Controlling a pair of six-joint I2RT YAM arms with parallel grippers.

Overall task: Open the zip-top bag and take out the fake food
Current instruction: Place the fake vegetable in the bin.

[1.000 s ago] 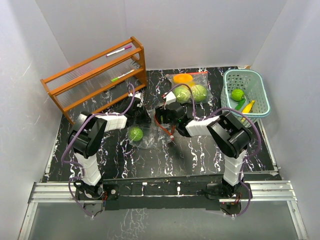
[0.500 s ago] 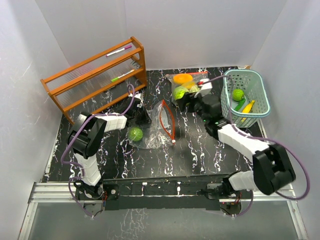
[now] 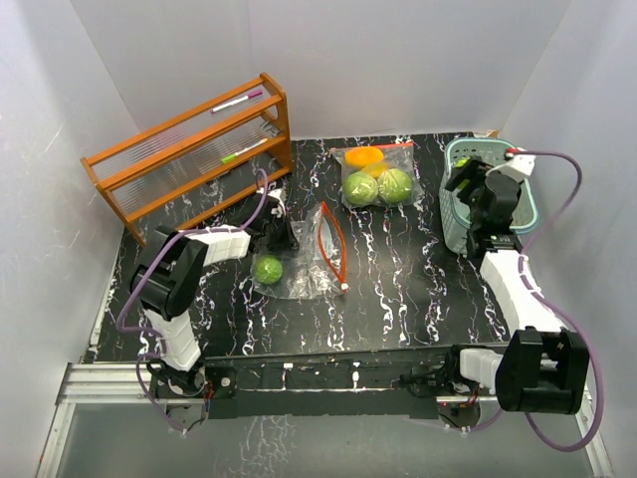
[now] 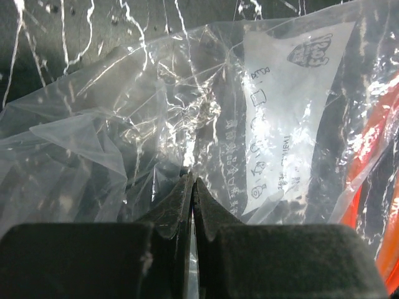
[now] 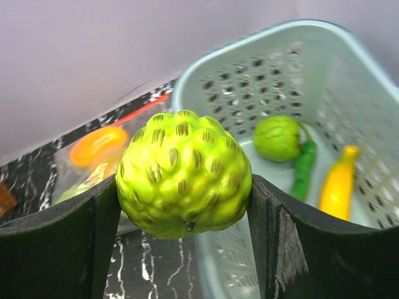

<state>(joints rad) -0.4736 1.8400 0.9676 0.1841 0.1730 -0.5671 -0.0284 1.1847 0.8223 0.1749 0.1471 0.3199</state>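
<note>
- Left gripper (image 4: pixel 192 187): jaws pressed together, pinching zip-top bag (image 4: pixel 112 124) film right at the tips.
- Right gripper (image 5: pixel 184 208): jaws spread wide, clamping bumpy green fruit (image 5: pixel 184 165) between them, basket (image 5: pixel 293 68) just beyond.

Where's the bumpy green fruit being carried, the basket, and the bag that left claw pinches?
bumpy green fruit (image 5: pixel 184 174): right wrist view, middle of its skin.
basket (image 5: pixel 237 81): right wrist view, slotted back wall.
pinched bag (image 4: pixel 280 99): left wrist view, white printed label.

Bag (image 3: pixel 307 274) between rack (image 3: pixel 189 151) and basket (image 3: pixel 455 217)
</note>
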